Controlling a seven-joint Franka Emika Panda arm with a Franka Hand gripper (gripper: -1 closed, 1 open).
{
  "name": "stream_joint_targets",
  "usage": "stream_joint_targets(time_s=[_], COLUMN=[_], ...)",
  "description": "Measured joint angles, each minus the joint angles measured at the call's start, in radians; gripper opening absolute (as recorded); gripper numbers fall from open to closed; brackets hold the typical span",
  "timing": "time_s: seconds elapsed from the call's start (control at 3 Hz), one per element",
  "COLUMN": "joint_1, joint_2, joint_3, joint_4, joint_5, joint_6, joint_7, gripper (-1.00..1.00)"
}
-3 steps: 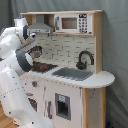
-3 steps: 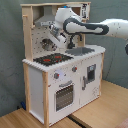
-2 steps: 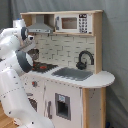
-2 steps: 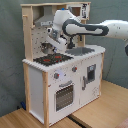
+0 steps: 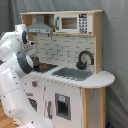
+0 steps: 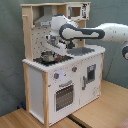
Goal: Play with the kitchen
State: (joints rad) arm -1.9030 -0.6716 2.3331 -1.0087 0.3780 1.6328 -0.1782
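second exterior view | kitchen (image 6: pixel 75 85): white panels, wood trim | round pot (image 6: pixel 48 57)

A light wooden floor (image 6: pixel 30 119) is carrying the kitchen (image 6: pixel 62 75), a tall white and light-wood toy unit standing directly on it in the second exterior view. Bare boards are showing at four and seven o'clock of its base.

White-and-wood kitchen (image 6: pixel 60 80), white-tiled back, perhaps black faucet (image 5: pixel 85 59).

Gripper (image 6: pixel 51 46) above kitchen (image 6: pixel 65 80) hob (image 6: pixel 50 59)
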Motion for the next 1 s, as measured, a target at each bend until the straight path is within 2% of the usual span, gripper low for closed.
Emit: stream_joint_targets(time_s=[0.33,0.67,1.0], joint_1=[-0.002,-0.016,-0.035], joint_2=[-0.001,-0.005,0.001], joint_3=[0.0,0.01,0.007], joint_4=[0.001,0.026,0.129], joint_5=[0.0,0.002,0.002], joint_6=[0.0,0.002,-0.031], joint_7=[-0.001,-0.02,-0.015], gripper=[1.0,1.0,1.0])
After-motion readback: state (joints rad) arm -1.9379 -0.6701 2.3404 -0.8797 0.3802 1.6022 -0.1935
